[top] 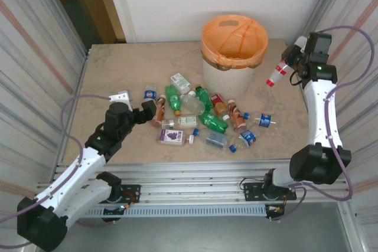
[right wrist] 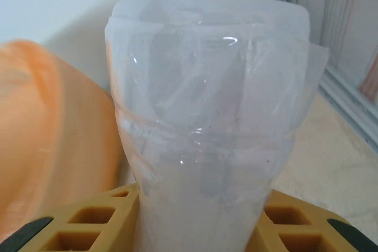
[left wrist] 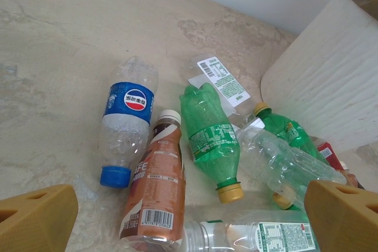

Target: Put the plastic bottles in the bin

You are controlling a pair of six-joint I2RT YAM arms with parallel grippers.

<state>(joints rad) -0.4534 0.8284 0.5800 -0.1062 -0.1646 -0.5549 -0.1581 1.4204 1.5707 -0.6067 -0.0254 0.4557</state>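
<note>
Right gripper (top: 285, 63): closed on a clear bottle (top: 275, 75), raised off the table (top: 118, 75) just right of the bin. In the wrist view the yellow fingers (right wrist: 88, 222) press on both sides of the crumpled body.
Held bottle: tilted, with its red cap pointing down and toward the near left in the top view. It is apart from the bin's rim (whether it is level with the rim or above it, I cannot tell).
Bin (top: 227, 78): round and cream-white, with an orange bag (top: 208, 48) folded over the rim. It stands at the far side of the table, right of centre.
Left gripper (top: 151, 110): jaws wide apart with nothing between them, low over the left edge of the pile. The tan fingertips (left wrist: 35, 216) sit in the bottom corners of the wrist view.
Plastic bottles (top: 201, 116): lying scattered mid-table, on the near side of the bin.
Ahead of the left gripper:
- A blue-labelled bottle (left wrist: 127, 122) with a blue cap.
- A brown bottle (left wrist: 156, 187) with a white cap, just beside it on the right.
- A green bottle (left wrist: 209, 140) with a yellow cap.
- A crushed see-through bottle (left wrist: 283, 160) further right, near the bin wall.
</note>
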